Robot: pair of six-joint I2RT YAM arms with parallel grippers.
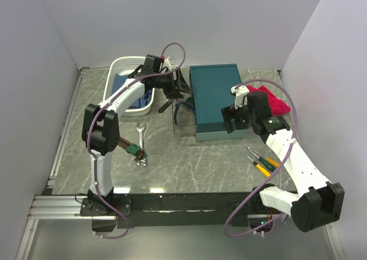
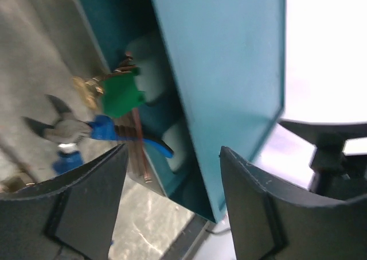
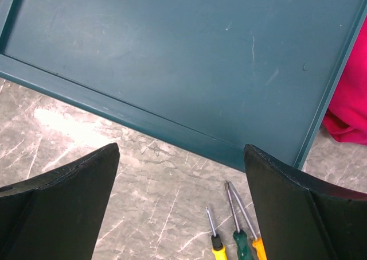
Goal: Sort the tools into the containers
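The teal box (image 1: 215, 96) lies at the table's middle, open at the left, with a shallow grey tray (image 1: 184, 128) at its left side. Blue-handled pliers (image 1: 184, 106) and a black-handled tool (image 1: 166, 105) lie by that tray. My left gripper (image 1: 179, 88) is open beside the box's left side; in the left wrist view (image 2: 173, 151) a teal box edge (image 2: 229, 99) runs down between its fingers, with the pliers (image 2: 74, 131) to the left. A silver spanner (image 1: 140, 135) lies left of the tray. My right gripper (image 1: 232, 119) is open and empty over the box's near edge (image 3: 172, 53). Yellow- and green-handled screwdrivers (image 1: 262, 162) show near its right finger (image 3: 238, 243).
A white basket (image 1: 123, 65) holding a blue cloth stands at the back left. A red cloth (image 1: 275, 102) lies right of the box and also shows in the right wrist view (image 3: 350, 122). A small green piece with copper strands (image 2: 120, 96) hangs by the pliers.
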